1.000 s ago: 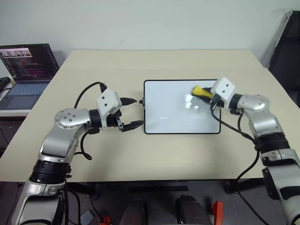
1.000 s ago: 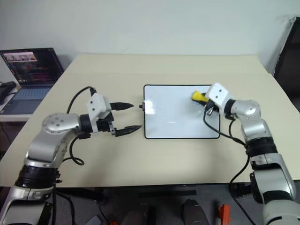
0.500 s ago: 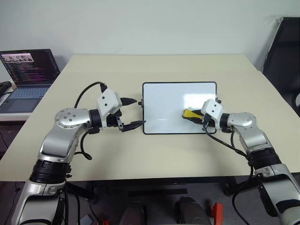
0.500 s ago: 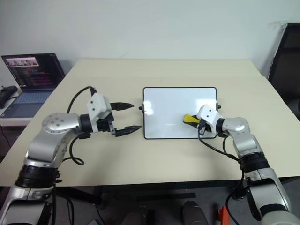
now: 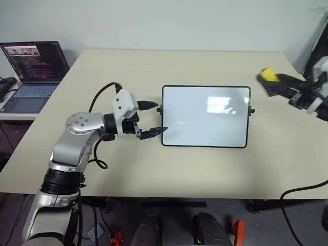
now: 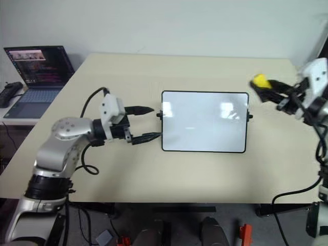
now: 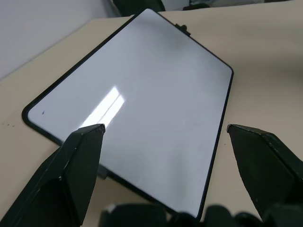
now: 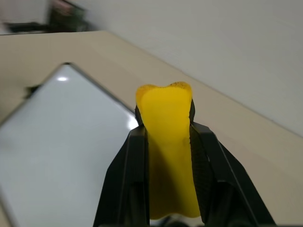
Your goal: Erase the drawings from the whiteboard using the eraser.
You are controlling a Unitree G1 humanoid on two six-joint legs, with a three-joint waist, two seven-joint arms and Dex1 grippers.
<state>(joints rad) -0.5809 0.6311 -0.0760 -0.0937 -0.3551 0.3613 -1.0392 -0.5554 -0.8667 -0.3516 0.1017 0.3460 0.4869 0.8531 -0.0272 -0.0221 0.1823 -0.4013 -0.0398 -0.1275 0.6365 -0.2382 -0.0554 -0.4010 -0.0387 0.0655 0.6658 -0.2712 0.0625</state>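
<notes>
The whiteboard (image 5: 205, 117) lies flat mid-table, its face plain white with glare patches. There are no drawings on it; I make out just a tiny dark speck near one corner (image 7: 43, 112). My left gripper (image 5: 160, 118) stands open at the board's left edge, with its upper fingertip beside the small black side knob (image 5: 159, 109) and nothing between its fingers. To the right of the board and lifted above the table, my right gripper (image 5: 274, 83) is shut on the yellow eraser (image 5: 267, 75). The eraser (image 8: 168, 142) stands pinched between both black fingers (image 8: 135, 165).
An open laptop (image 5: 33, 66) sits on a lower surface at the far left. A dark chair (image 5: 320, 46) stands at the right edge. Bare beige tabletop (image 5: 154, 169) surrounds the board.
My right gripper has swung off the board, up and to the right, with the eraser still in it. The left gripper has edged right to the board's left edge. The camera has shifted.
</notes>
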